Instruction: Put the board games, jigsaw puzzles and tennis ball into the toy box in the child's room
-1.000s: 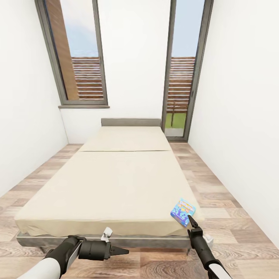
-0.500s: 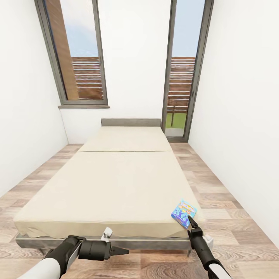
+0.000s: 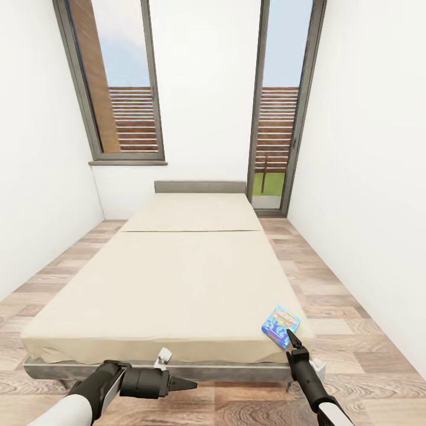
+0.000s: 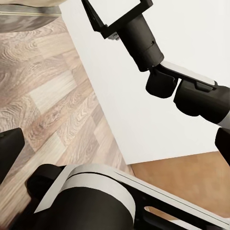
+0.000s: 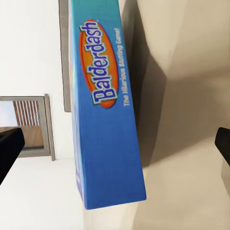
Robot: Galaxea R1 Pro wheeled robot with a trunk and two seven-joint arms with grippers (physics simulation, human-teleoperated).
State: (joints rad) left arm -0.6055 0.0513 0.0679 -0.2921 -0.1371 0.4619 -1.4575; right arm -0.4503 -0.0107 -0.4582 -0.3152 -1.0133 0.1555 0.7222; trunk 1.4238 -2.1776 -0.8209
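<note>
The small blue board game [image 3: 280, 323], printed "Balderdash", lies on the near right corner of the bed [image 3: 177, 278], whose beige mattress is otherwise bare. My right gripper [image 3: 291, 339] points at the game's near edge from just below it. In the right wrist view the blue box [image 5: 105, 120] stands close between the two fingers [image 5: 9, 148], which are wide apart and open, not touching it. My left gripper [image 3: 184, 384] hangs low in front of the bed's foot, pointing right, open with nothing in it [image 4: 115, 143].
The grey bed frame [image 3: 201, 370] runs across just ahead of both arms. Wooden floor [image 3: 361, 331] runs down each side of the bed between white walls. A window [image 3: 124, 89] and a glass door [image 3: 281, 118] are at the far end.
The whole picture shifted slightly a second ago as the camera moved. Since then both arms and the blue game have held still.
</note>
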